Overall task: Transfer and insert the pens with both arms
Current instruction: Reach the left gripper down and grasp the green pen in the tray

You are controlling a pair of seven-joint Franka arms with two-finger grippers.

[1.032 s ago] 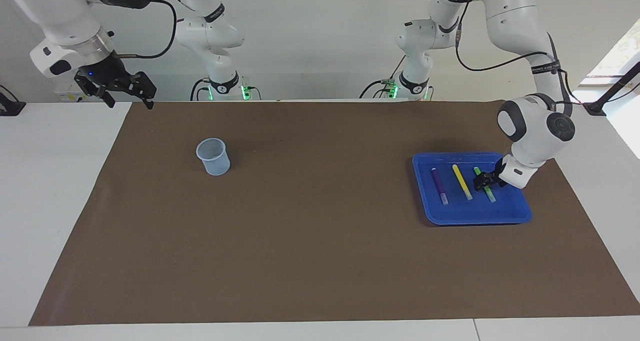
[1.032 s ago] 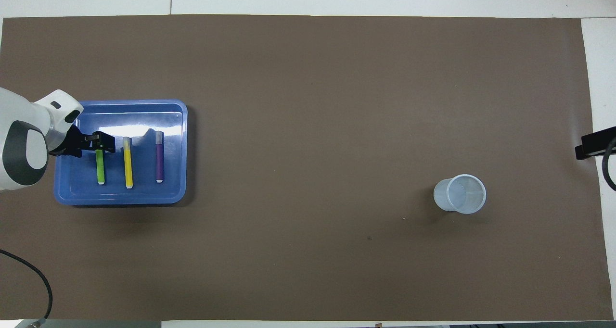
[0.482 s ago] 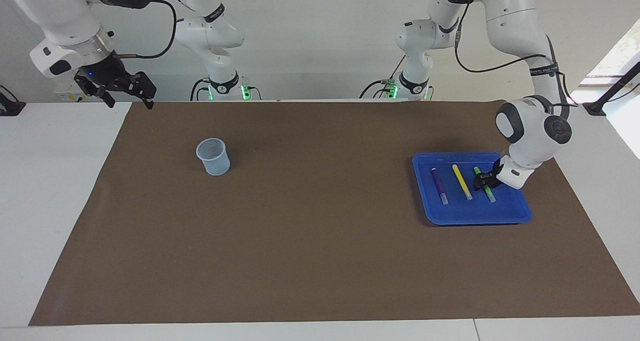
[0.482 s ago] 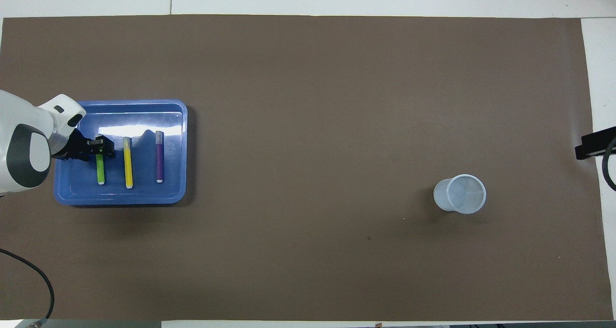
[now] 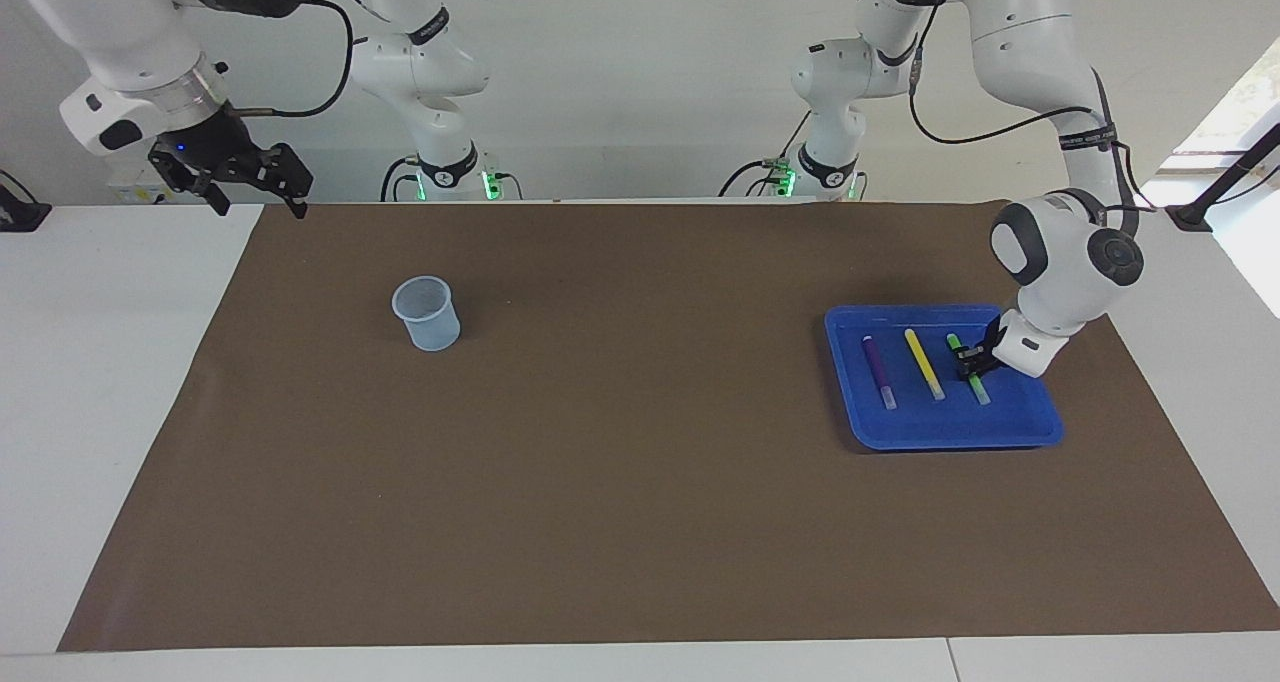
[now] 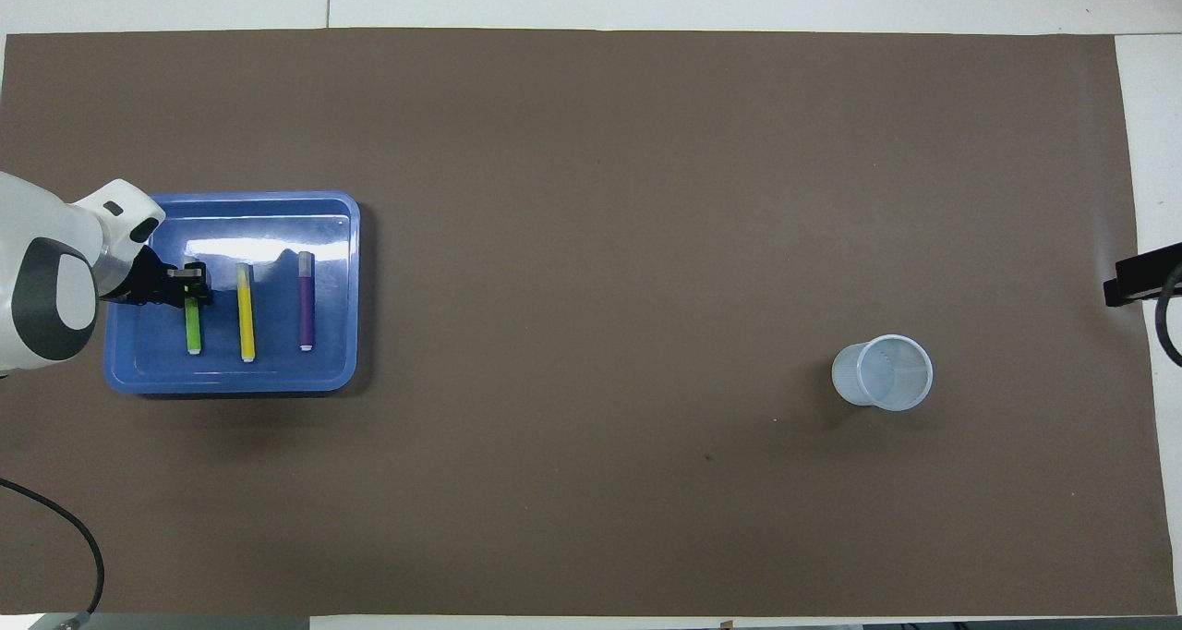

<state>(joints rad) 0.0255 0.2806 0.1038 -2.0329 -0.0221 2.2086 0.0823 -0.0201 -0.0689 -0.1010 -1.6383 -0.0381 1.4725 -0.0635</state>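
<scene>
The green pen (image 6: 193, 327) lies in the blue tray (image 6: 343, 288) at my left arm's end of the tabletop (image 5: 90, 362), and my left claw (image 6: 188, 284) is down on it, fingers closing around its barrel. The part of the pen farther from me is covered by the claw in the overhead view; only the nearer stretch and its pale tip show there. In the facing view the left claw (image 5: 967, 364) crosses the green pen (image 5: 976, 387) about midway, so both ends peek out, though the fingertips themselves are hard to separate from the dark claw body. The pen rests in the tray, not lifted.

Beside it lie the yellow pen (image 6: 246, 312) and then the purple pen (image 6: 306, 301), side by side, apart from each other, the purple one toward the middle of the tabletop. A glare patch on the tray floor washes out the area just past their farther ends.

Well apart, toward my right arm's end, a clear plastic cup (image 6: 882, 372) stands upright on the brown mat (image 6: 591, 196).

My right claw (image 5: 255, 199) waits with fingers spread wide, above the mat's corner nearest the robots. Only the facing view shows it; the overhead view cuts it off entirely.
</scene>
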